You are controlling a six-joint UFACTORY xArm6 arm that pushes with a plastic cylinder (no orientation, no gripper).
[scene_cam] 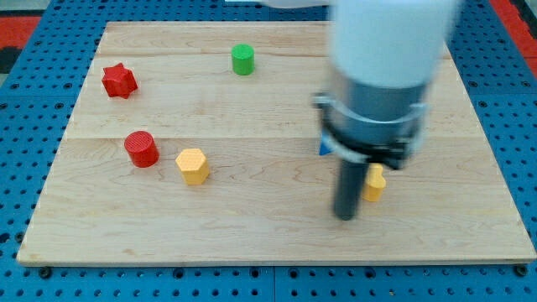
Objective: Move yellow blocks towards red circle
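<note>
My tip (345, 216) rested on the worktop (268, 239) just left of a yellow block (374, 183), not quite touching it — no claw showed. A yellow hexagon (193, 165) lay far to its left, beside the red circle (142, 148).

On the pale wooden worktop (268, 226), my tip (345, 216) sits low on the view's right, close to a yellow block (375, 183) just to its right. A bit of a blue block (322, 148) peeks out behind the arm. Far to the left, a yellow hexagon block (192, 165) lies just beside a red round block (142, 148). A red star block (119, 80) and a green round block (242, 59) sit nearer the top.
</note>
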